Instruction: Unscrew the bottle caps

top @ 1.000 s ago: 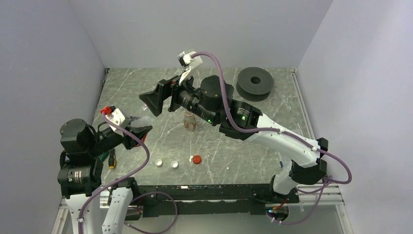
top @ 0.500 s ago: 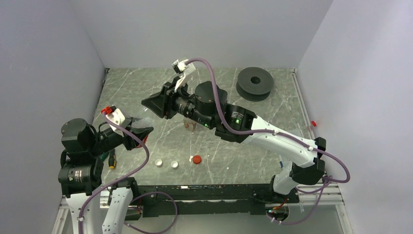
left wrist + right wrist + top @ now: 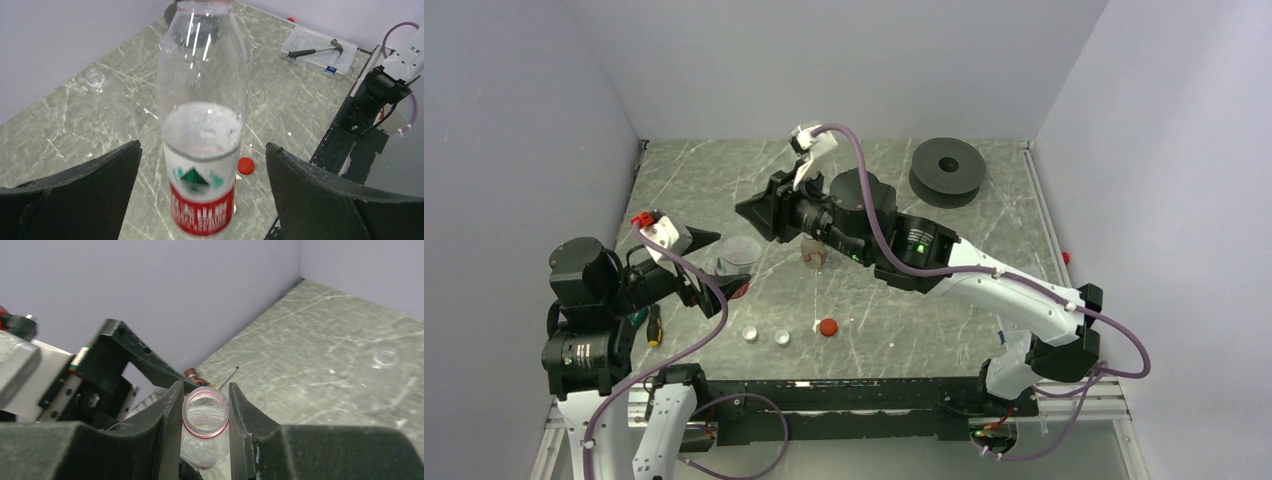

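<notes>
A clear bottle with a red label and no cap on it stands between the wide-apart fingers of my left gripper, with a gap on each side. My right gripper is shut on this bottle's open neck, which has a red ring. From above, the right gripper reaches over the bottle and the open left gripper. Another capless bottle with a reddish label stands mid-table. A red cap and two white caps lie near the front.
A black spool disc sits at the back right. A screwdriver lies by the left arm. A plain clear bottle stands upright on the marble. A clear box holding a hammer shows in the left wrist view.
The right gripper closed on the bottle's neck. The left gripper then opened and let go of the bottle's body. The right arm shifted slightly to the right.
</notes>
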Tool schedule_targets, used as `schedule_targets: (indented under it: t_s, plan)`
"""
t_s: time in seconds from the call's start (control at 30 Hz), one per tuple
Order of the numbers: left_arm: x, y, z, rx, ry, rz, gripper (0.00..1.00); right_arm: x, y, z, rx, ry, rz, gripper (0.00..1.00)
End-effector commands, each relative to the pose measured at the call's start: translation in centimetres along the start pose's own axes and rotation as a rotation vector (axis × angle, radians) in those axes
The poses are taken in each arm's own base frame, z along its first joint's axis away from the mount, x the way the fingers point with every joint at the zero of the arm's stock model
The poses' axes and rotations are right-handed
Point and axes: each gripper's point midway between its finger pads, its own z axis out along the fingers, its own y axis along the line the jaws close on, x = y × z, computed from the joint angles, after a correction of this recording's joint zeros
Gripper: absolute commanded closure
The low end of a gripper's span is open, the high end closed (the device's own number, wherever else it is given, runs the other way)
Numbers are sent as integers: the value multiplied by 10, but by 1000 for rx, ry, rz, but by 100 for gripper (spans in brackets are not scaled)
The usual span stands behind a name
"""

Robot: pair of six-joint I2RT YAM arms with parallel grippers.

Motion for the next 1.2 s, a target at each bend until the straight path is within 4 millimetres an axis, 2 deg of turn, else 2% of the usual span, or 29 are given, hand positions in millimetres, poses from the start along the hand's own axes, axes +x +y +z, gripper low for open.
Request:
schedule_targets:
  t_s: [0.0, 0.13, 0.3, 0.4, 0.53, 0.67, 0.9, 1.17]
  plan:
    - [-5, -5, -1, 26, 8, -22, 1, -40, -31, -33, 118, -97, -68, 100]
    - [-2, -7, -2, 36, 28, -35, 1, -45, -63, -55, 241, -122, -138, 100]
    - [0, -10, -1, 65, 50, -61, 1, -46, -118, -85, 469, -149, -254, 100]
    - [2, -6, 0, 56, 58, -81, 1, -43, -148, -99, 585, -160, -310, 100]
    - [4, 1, 1, 18, 72, -102, 1, -27, -187, -111, 716, -155, -395, 100]
    - [9, 9, 2, -17, 99, -129, 1, -6, -219, -109, 781, -134, -421, 100]
    - [25, 29, 3, -108, 169, -190, 1, 46, -261, -98, 845, -82, -416, 100]
    - [43, 46, 4, -181, 208, -191, 1, 73, -284, -95, 818, -83, -302, 100]
